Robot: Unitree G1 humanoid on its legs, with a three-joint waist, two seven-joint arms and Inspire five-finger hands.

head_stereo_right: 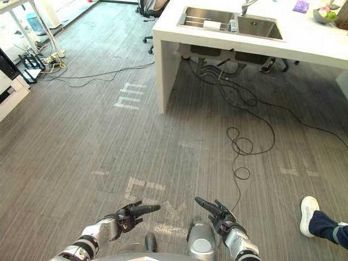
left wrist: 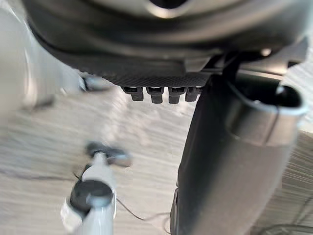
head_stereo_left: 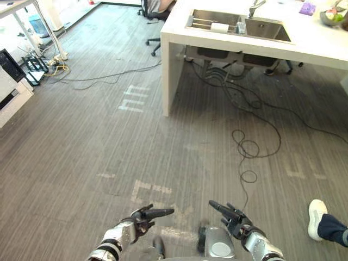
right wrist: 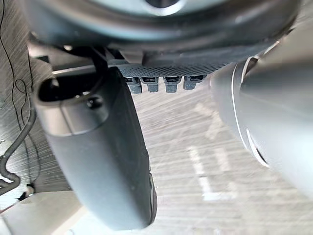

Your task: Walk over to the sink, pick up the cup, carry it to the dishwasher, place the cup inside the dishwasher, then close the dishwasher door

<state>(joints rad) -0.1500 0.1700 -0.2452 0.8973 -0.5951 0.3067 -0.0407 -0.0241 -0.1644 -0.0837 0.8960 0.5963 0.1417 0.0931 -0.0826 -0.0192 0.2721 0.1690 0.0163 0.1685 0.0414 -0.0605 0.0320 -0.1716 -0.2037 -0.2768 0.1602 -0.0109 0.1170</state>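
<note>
Grey plank-patterned floor (head_stereo_left: 81, 141) runs across the room, with pale tape marks (head_stereo_left: 133, 100) stuck to it. At the far side stands a white counter (head_stereo_left: 179, 41) with a two-basin steel sink (head_stereo_left: 266, 30) set into its top.

Low in the head views, the left hand (head_stereo_left: 138, 218) has its fingers (head_stereo_left: 160, 211) straight and lying close together. They point forward and towards the robot's right, with the thumb apart from them, and they hold nothing. The forearm behind it comes in from the lower left. The right hand (head_stereo_left: 238, 223) mirrors it. Its fingers (head_stereo_left: 217, 207) are straight and aimed forward and to the left, and it is also empty. The two sets of fingertips face each other, well apart, above bare floor. Each wrist view shows a row of finger bases and one thick dark thumb (left wrist: 230, 161) (right wrist: 98, 161) standing clear of them, with floor past it.

The cup (head_stereo_left: 220, 26) is far from both hands, in the left basin of the sink. It is small and white and seems to lie on its side, with its long axis running left to right across the basin. I cannot tell which end is the mouth.

A tap (head_stereo_left: 254, 7) rises behind the divider between the basins. A bowl of fruit (head_stereo_left: 331, 17) sits on the counter's far right. An office chair (head_stereo_left: 155, 13) stands behind the counter's left end. A white appliance with a dark panel (head_stereo_left: 10, 81) stands at the left edge. A person's white shoe (head_stereo_left: 316, 217) rests on the floor at the lower right.
</note>
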